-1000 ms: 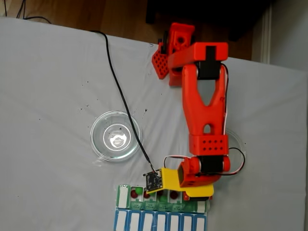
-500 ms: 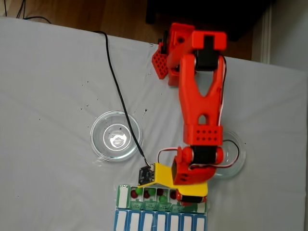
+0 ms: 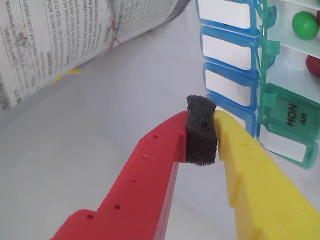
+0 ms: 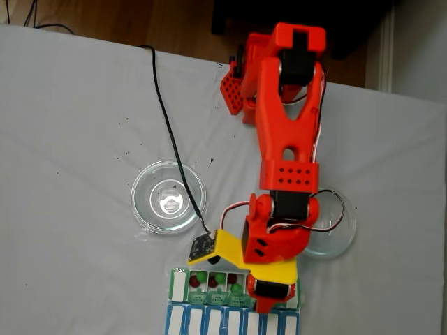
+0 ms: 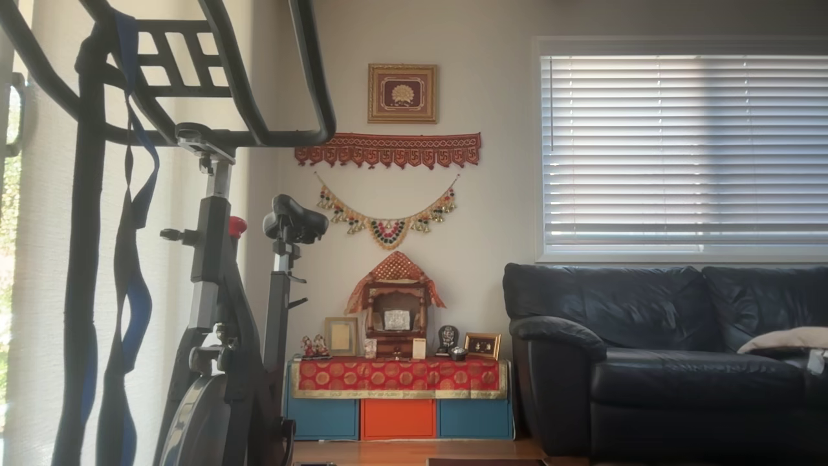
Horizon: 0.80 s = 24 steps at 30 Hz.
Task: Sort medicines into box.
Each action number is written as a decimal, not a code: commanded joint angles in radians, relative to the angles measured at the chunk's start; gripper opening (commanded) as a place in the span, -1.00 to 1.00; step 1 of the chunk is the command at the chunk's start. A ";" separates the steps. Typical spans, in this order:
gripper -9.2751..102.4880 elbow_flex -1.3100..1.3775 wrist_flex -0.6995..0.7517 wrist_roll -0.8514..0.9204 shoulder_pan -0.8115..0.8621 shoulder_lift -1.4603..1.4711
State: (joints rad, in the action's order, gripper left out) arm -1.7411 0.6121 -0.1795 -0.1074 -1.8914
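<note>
Looking through the wrist view, the claw (image 3: 202,137) has one red plastic finger (image 3: 150,165) with small dots and one yellow finger (image 3: 250,170). They are squeezed together on a little black foam pad (image 3: 201,135), spongy and square, with no ball between them. To the right lies the box (image 3: 287,112), made of see-through green plastic; one flat lid reads "MON AM". In its open white cups sit a shiny round green ball (image 3: 305,25) and part of a dark red ball (image 3: 314,65). Just beside the box is a row with blue lids (image 3: 227,50) and white labels. A printed paper (image 3: 60,35) lies at the top left. In the fixed view from above, the chunky red arm (image 4: 286,132) reaches down over a table (image 4: 70,139) covered by soft, wrinkled grey cloth. The claw (image 4: 269,296) is at the right end of the box (image 4: 179,286), near the bottom edge, where small red and green balls (image 4: 207,280) sit in cups. A round clear glass dish (image 4: 167,197) stands to the left, and another dish (image 4: 334,227) peeks out beside the arm. A thin black cable (image 4: 164,105) runs across the cloth. The other view shows a room with a black exercise bike (image 5: 220,291), a dark puffy sofa (image 5: 666,349) and window blinds (image 5: 682,149).
</note>
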 commanded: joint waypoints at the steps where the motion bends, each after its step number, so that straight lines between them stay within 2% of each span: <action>1: -0.81 0.034 -0.023 0.018 -0.017 -0.044; 13: -0.81 0.123 0.081 0.067 -0.020 0.121; 24: -0.81 0.212 0.276 0.092 -0.028 0.215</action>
State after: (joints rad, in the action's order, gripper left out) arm -1.6214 0.8544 -0.0966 -0.1150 -1.6705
